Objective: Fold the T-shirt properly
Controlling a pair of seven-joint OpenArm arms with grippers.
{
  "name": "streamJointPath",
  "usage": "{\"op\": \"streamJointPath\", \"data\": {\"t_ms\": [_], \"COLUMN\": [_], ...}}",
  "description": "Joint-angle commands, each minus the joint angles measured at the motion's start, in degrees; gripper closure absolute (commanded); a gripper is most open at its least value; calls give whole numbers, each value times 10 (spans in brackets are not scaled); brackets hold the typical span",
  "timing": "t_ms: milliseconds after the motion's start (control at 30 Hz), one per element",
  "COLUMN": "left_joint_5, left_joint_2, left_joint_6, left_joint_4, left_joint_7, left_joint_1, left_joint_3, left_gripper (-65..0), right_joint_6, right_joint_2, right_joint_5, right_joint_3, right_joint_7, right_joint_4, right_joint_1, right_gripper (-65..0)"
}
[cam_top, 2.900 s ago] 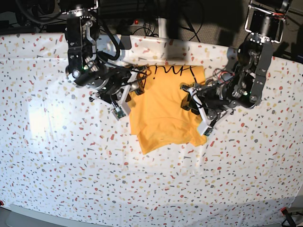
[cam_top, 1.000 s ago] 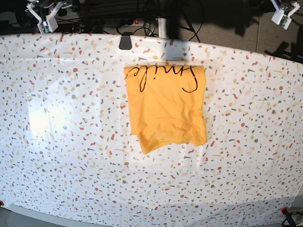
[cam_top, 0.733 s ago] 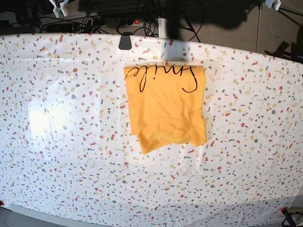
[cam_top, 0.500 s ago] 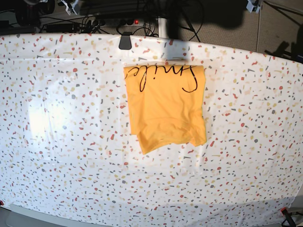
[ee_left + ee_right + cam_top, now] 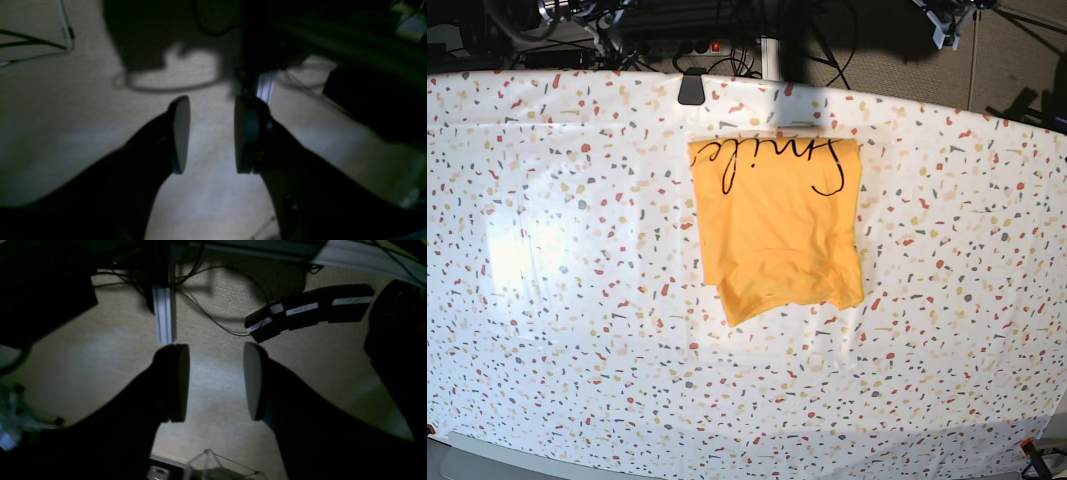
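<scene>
The folded T-shirt (image 5: 779, 225) lies upper centre of the base view, black cursive "Smile" upside down (top edge); left gripper (image 5: 208, 135) and right gripper (image 5: 217, 381) both gape, released.

Both arms (mostly) beyond top edge.

Bright table on top, dark pictures from the two wrists.
The table (image 5: 547, 330) shines white with a glare spot on its left, and its edges bend like a bowl. Both wrist pictures are dim and soft; the left gripper (image 5: 208, 135) and right gripper (image 5: 217, 381) look like black, blurry shapes over a pale floor.
</scene>
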Motion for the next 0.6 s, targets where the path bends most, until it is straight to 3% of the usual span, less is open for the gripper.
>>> {"op": "streamJointPath", "data": {"t_ms": [0,133,267,567], "left_joint_5": [-4,-4,-4,-4], "left_joint_2": [-5,-1,5,7], "left_joint_6": [-4,-2,26,26], "left_joint_4": [3,3,3,3], "left_joint_7": [2,3,3,2], "left_joint_1": [2,2,2,2], "left_joint_3": [-1,-1,-1,-1], "left_gripper": [-219,-219,-219,-219], "right_joint_6": [-8,-8,-8,-8], "right_joint_2": [5,1,1,1], "right_joint_5": [0,0,0,0], "right_joint_3": [-1,-2,-2,-2], "right_joint_7": [7,6,4,9], "right_joint_4": [3,3,3,3], "right_joint_1": [0,2,2,3], "right_gripper": [-257,-257,-257,-257]}}
